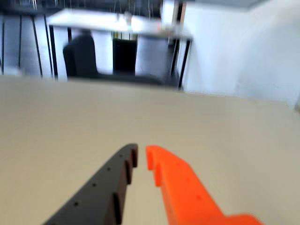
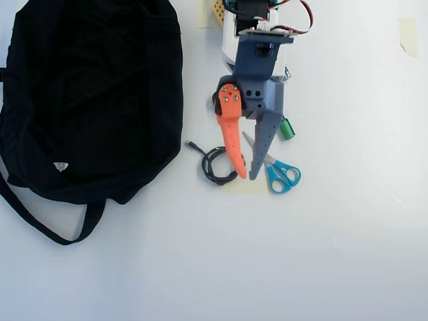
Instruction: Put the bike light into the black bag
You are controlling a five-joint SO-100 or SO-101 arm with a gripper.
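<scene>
The gripper (image 2: 245, 176) sits just right of the frame's centre in the overhead view, pointing down the picture, its orange finger (image 2: 232, 137) on the left and grey finger (image 2: 263, 144) on the right. The tips stand close together with only a narrow gap, and nothing shows between them. The wrist view shows the same: two fingertips nearly meeting over bare pale table (image 1: 234, 136), holding nothing, with a blurred room behind.

The bag (image 2: 93, 93) fills the upper left of the overhead view, lying flat, strap (image 2: 40, 224) looping out at lower left, a small white label (image 2: 61, 166) near its lower edge. Its opening faces up, showing the dark inside.

The light cannot be found in either view. It may lie hidden under the arm, but that cannot be told.

Beside the fingertips lie a coiled cable (image 2: 215, 164) to the left, blue-handled scissors (image 2: 279, 172) to the right, and a small green object (image 2: 287, 128) further up on the right.

Judging from this, the step in hand is finding and reaching the light. It would go best with the jaws opened wide first, the arm moved clear so the table beneath shows, and care taken not to snag the cable or scissors.
</scene>
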